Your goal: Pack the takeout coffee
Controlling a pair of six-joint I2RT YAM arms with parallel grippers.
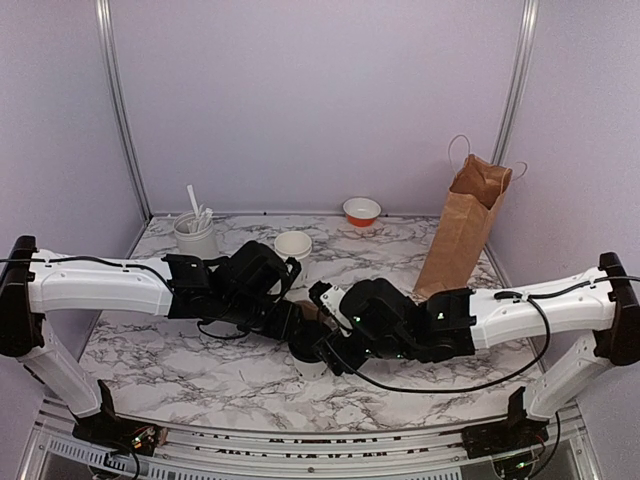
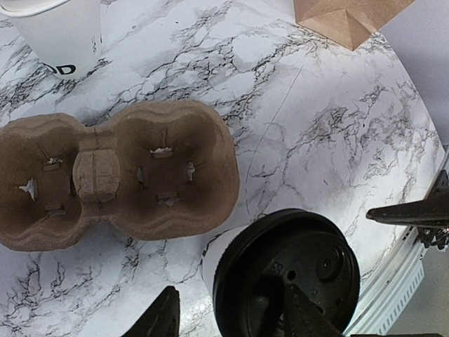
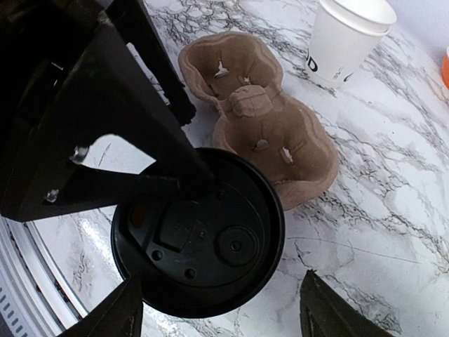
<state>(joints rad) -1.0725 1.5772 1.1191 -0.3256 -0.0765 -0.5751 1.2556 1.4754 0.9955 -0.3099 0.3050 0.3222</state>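
The takeout coffee [image 3: 203,239] is upright at the near middle of the worktop [image 2: 316,105], long axis vertical and black lid up, just beside the brown pulp cup carrier [image 2: 119,175]. The right claw [image 3: 228,316] hangs over it spread wide, one finger clear of the lid. The left claw [image 2: 231,316] has its fingers partly apart about the cup; I cannot tell whether they grip it.

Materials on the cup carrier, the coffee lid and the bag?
Cup carrier: moulded paper pulp by the look; matte brown, fibrous, ragged cut tabs.
Coffee lid: probably plastic; black, slightly glossy, crisp moulded details.
Bag: brown kraft paper; matte, creased folds.
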